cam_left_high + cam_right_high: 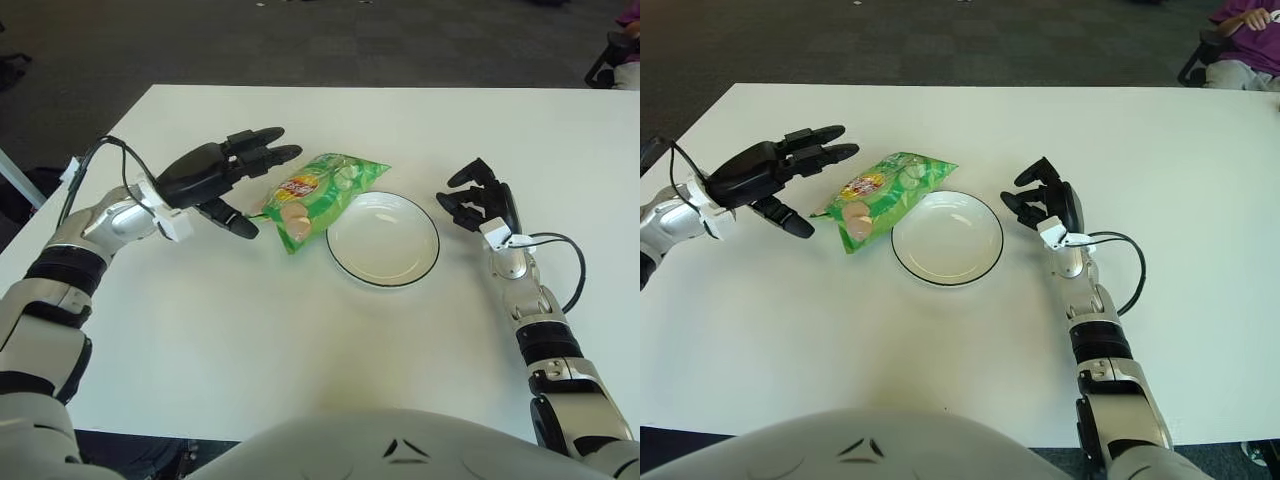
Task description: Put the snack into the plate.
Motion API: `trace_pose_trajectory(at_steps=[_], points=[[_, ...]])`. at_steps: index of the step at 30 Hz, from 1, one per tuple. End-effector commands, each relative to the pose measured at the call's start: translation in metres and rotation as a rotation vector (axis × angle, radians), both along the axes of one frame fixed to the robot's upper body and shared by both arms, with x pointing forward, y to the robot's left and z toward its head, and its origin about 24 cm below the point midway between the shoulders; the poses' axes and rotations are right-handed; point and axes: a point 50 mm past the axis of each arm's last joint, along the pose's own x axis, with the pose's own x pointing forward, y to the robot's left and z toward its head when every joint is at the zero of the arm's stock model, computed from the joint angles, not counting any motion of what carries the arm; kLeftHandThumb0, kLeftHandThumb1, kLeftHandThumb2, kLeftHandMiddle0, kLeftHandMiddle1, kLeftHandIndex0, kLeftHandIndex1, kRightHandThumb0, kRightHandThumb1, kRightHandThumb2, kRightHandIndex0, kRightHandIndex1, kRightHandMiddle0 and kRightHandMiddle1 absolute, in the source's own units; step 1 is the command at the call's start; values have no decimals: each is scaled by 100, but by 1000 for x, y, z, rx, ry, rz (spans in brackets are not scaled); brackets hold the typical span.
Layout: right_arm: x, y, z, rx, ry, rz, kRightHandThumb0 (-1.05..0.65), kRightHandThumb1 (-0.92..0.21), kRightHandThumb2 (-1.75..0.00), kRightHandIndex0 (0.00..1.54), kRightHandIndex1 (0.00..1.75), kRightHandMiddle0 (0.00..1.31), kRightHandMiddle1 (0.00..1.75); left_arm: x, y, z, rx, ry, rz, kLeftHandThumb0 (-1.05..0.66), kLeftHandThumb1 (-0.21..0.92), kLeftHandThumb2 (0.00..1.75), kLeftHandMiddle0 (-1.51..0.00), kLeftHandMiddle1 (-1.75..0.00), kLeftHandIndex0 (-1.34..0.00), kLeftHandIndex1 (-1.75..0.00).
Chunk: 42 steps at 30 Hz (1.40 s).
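One green snack bag (pixel 318 195), one white plate (pixel 384 239), one white table (pixel 300 340), and two robot hands: left hand (pixel 215 177), right hand (pixel 480 205).

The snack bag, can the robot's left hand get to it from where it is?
Probably yes. The left hand is open just left of the snack bag, with only bare table between them. The plate sits on the bag's other side, so nothing seems to block the way.

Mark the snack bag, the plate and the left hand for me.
snack bag (pixel 318 192), left eye view, middle of the green pack.
plate (pixel 345 264), left eye view, near-left rim.
left hand (pixel 215 175), left eye view, middle of the black hand, open beside the bag.
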Motion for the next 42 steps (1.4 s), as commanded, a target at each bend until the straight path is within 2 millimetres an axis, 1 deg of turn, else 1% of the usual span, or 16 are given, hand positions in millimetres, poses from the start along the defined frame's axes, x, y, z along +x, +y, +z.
trace_pose_trajectory(at_steps=[1,5,9,16,27,42], points=[[1,-2,3,-18,-7,-4,-35,-92,-40,99,44,32,160,1,1,2,-28,38,4,-90,92,24,-14,0,-13,-1],[1,-2,3,-19,-6,-4,-35,-92,-40,99,44,32,160,3,2,3,-21,55,13,-91,92,25,-13,0,-12,0],[1,-2,3,-19,-5,-4,-35,-92,-40,99,44,32,160,4,1,2,58,32,43,-92,92,26,-12,0,-12,0],[1,-2,4,-22,-4,-5,-35,-92,-40,99,44,32,160,4,-2,-2,138,-96,110,-95,92,29,-11,0,-12,0],[2,0,5,-24,-2,-4,-35,-92,-40,99,45,33,160,3,-11,-15,185,-217,184,-96,92,30,-11,0,-15,-2],[1,0,5,-25,-2,-3,-35,-92,-39,99,44,33,160,3,-11,-21,250,-291,209,-95,92,26,-6,0,-18,-2]])
